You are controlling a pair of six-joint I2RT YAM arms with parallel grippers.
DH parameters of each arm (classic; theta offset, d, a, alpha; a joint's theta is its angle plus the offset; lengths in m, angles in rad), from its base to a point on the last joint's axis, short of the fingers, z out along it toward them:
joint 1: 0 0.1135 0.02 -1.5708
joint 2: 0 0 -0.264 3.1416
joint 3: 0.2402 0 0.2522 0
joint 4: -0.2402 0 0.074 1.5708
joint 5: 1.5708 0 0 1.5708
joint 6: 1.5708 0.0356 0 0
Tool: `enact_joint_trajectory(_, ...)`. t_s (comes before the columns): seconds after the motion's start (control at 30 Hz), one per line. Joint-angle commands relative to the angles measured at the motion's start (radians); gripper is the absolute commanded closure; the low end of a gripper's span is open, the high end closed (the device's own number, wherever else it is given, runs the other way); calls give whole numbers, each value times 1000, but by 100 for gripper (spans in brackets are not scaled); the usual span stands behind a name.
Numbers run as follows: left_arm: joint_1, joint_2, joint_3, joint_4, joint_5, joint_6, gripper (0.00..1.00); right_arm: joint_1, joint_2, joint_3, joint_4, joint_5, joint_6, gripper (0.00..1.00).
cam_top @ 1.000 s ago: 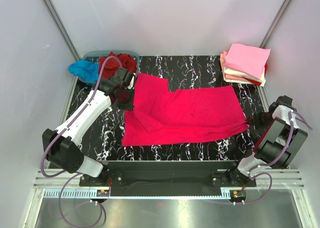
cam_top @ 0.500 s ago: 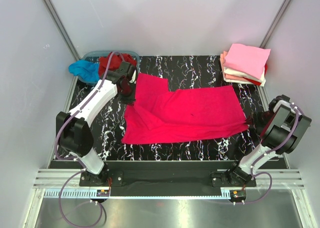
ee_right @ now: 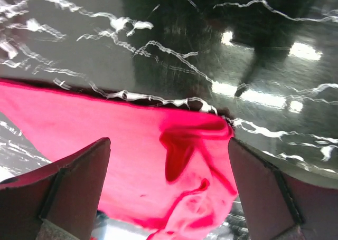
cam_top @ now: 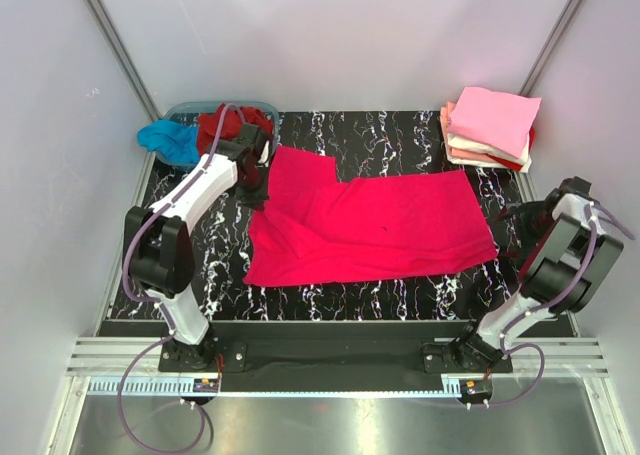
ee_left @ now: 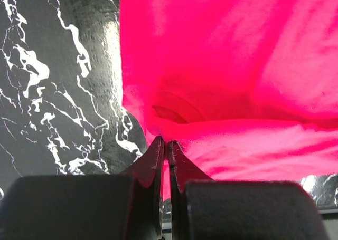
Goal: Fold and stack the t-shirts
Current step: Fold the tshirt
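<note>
A clear tub [cam_top: 190, 108] sits at the upper left of the top view. It holds a dark red tee [cam_top: 232, 125], and a turquoise tee [cam_top: 165, 138] hangs at its left side. A stack of folded tees [cam_top: 490, 127] fills the table's [cam_top: 400, 130] upper right corner. The pinkish-red t-shirt [cam_top: 380, 225] lies spread across the centre. The left gripper [cam_top: 255, 183] is pinched closed on the shirt's upper-left edge, near the tub. The right gripper [cam_top: 512, 218] holds nothing, its jaws spread wide just off the shirt's right edge. Bare table runs above and below the shirt.
</note>
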State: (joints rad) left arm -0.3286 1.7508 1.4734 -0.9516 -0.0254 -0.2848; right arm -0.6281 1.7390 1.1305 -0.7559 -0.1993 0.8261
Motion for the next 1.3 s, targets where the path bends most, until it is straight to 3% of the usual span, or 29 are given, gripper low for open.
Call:
enact_joint_trajectory(0.0,23,15,34,65,-2,7,100,10,-190,-32,-2,78,-70,1)
enact_joint_trajectory(0.2,36,52,15,121,12,-1,100,74,-442,-293,183,-46,-97,4)
enact_joint_trajectory(0.27,39,56,-5,145,19,1,100,88,-455,-331,205,-54,-108,6)
enact_joint_trajectory(0.53,49,39,30,111,71,41,100,87,-406,-328,234,-34,-159,31)
enact_joint_trajectory(0.63,72,27,13,109,87,50,100,87,-389,-334,265,-29,-162,37)
enact_joint_trajectory(0.9,89,64,88,51,133,67,100,93,-309,-362,352,-28,-168,32)
enact_joint_trajectory(1.27,102,55,13,109,159,59,100,145,-184,-263,437,-35,-94,28)
